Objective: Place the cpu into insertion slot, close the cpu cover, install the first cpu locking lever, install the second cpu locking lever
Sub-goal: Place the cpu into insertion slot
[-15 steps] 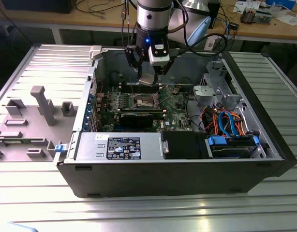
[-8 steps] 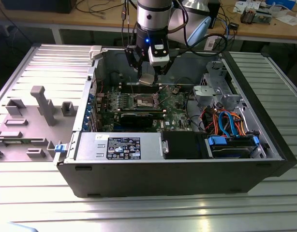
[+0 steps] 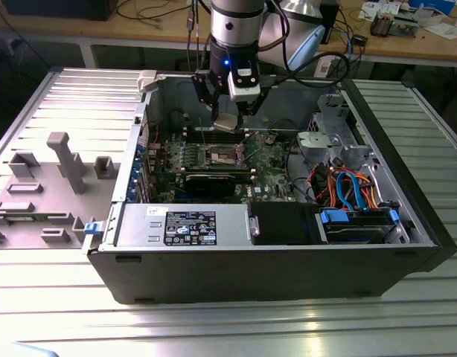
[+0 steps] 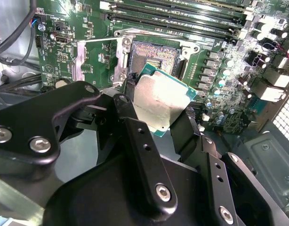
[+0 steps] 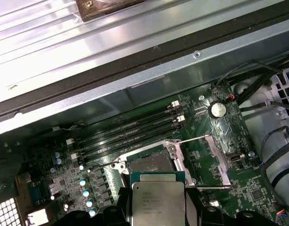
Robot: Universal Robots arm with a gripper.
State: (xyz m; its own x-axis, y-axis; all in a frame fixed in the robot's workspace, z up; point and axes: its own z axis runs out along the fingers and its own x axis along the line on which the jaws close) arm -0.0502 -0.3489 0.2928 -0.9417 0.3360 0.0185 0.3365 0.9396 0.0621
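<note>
One cpu (image 5: 158,200), silvery top up, clamped between the closed jaws of the gripper (image 4: 159,102), just above the bare insertion slot (image 4: 156,56) near the motherboard's (image 3: 273,160) memory-slot edge (cpu cover (image 5: 221,162) swung open alongside). Step: placement, unfinished; seating likely demands square alignment. Open computer case (image 3: 288,275) on ribbed metal worktop (image 3: 213,327); cluttered wooden bench (image 3: 139,30) behind.

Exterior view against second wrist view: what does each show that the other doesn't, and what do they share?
Exterior view: the whole open black computer case, its grey labelled power supply box, the blue drive caddy and the grey moulded fixture tray beside it. Second wrist view: the gold-tinged contact field of the square insertion slot and the black fingers clamping the chip's edges. Both: the gripper holding the small silvery square cpu above the green motherboard.
</note>
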